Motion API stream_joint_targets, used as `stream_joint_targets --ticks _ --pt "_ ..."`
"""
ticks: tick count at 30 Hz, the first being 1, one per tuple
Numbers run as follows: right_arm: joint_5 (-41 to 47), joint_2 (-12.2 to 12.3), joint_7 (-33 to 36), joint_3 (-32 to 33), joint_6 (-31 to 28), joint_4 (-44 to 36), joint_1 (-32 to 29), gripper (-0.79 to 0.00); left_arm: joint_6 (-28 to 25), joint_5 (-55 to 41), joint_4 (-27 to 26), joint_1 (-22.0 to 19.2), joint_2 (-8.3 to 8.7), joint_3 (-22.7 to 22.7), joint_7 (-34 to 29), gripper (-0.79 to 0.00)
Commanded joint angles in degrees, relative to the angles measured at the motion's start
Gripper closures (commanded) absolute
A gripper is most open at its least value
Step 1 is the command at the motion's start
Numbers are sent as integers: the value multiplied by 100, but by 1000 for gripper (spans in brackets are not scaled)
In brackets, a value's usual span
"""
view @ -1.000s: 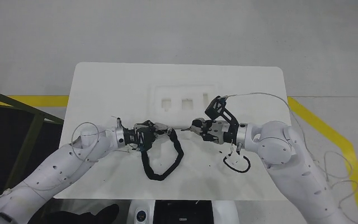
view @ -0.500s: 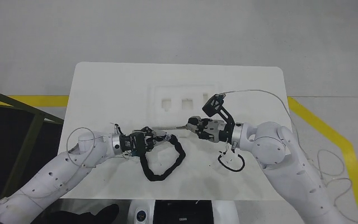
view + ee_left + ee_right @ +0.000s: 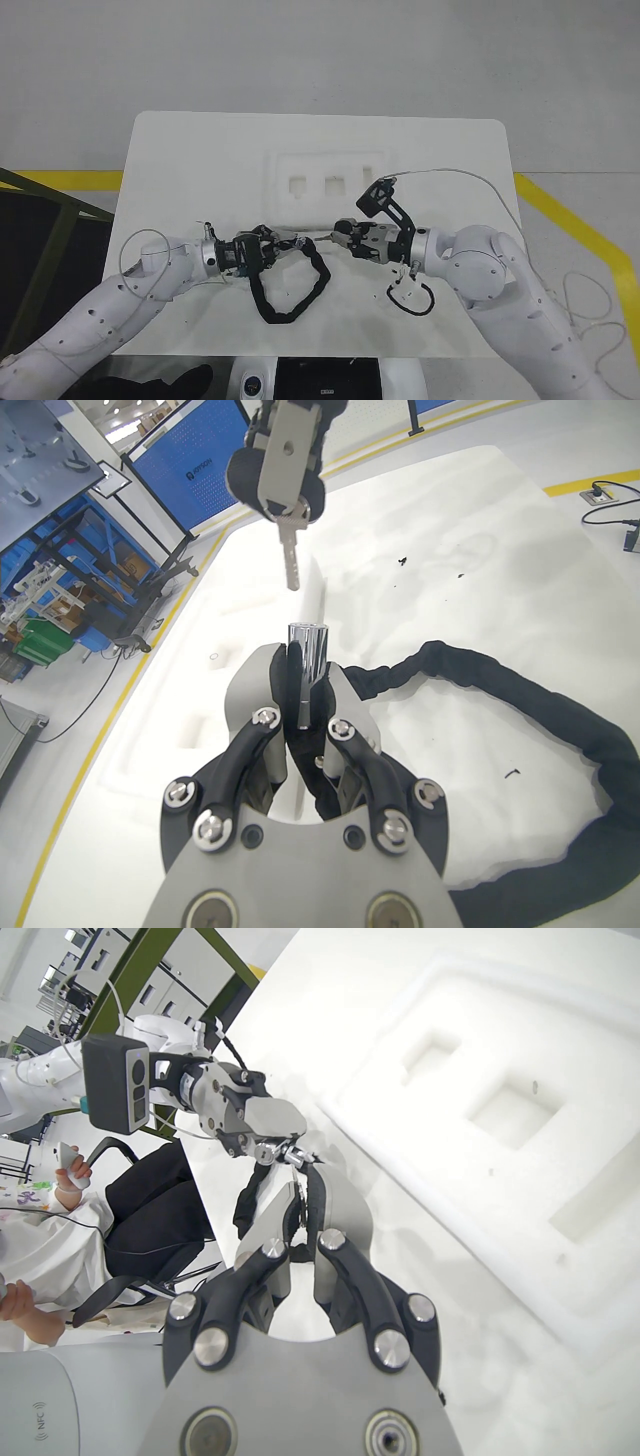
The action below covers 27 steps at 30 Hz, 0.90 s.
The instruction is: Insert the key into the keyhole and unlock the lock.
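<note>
The left gripper (image 3: 306,661) clamps the chrome lock cylinder (image 3: 308,643); the right gripper (image 3: 300,1193) pinches the silver metal key (image 3: 290,556), tip just short of it. A black sleeved chain (image 3: 525,695) trails off it, and a white foam tray (image 3: 280,165) lies beyond.

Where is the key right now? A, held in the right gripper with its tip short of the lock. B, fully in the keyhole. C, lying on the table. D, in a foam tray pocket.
A: the left wrist view shows the key clamped in the right gripper, with a gap between its tip and the chrome end of the lock, which the left gripper holds.
</note>
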Motion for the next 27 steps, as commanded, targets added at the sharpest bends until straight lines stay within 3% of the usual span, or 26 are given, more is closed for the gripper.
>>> stream_joint_targets --ticks 1,10,20,27 --pt "179 -9 107 -12 290 -84 2 0 99 -60 18 48 -27 -30 -124 0" --pt "323 -57 310 -195 1434 -322 57 0 859 91 -99 394 -107 -160 -109 0" --pt "-128 -135 203 -494 2237 -482 263 0 955 174 -107 524 -142 -209 -59 0" --pt "-179 -164 324 -629 2432 -623 284 0 955 174 -107 524 -142 -209 -59 0"
